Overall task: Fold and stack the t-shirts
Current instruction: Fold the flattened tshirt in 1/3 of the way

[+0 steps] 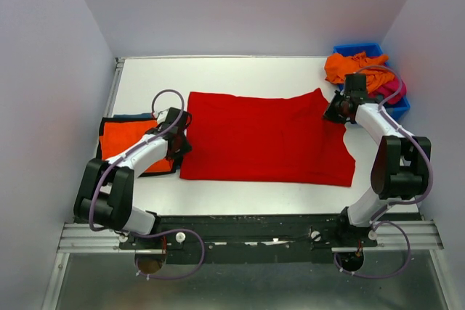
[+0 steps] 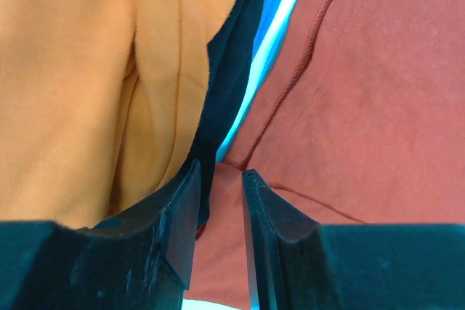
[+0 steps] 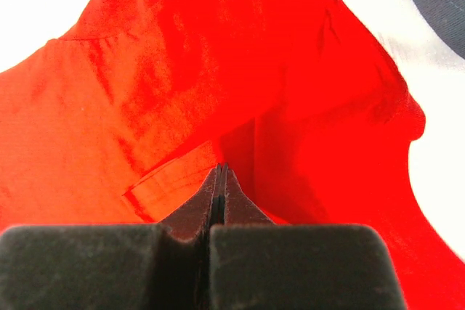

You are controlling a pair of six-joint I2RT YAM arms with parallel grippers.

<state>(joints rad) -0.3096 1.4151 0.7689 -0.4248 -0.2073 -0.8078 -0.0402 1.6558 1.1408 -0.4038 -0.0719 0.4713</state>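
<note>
A large bright red t-shirt (image 1: 265, 136) (image 2: 363, 92) (image 3: 182, 70) lies spread flat across the middle of the table. My left gripper (image 1: 182, 132) (image 2: 221, 168) is at its left edge, jaws a finger-width apart with red cloth showing in the gap. Just left of it lies a folded orange t-shirt (image 1: 123, 139) (image 2: 73, 70) on top of a dark and teal-blue one (image 1: 134, 116) (image 2: 280, 5). My right gripper (image 1: 334, 110) (image 3: 220, 167) is at the red shirt's far right corner, its tips pressed together on cloth that rises in folds around them.
A blue plastic bin (image 1: 363, 50) stands at the back right corner, holding a crumpled orange shirt (image 1: 349, 67) and a magenta one (image 1: 389, 91). White table (image 1: 240, 74) shows behind and in front of the red shirt. Grey walls close in on three sides.
</note>
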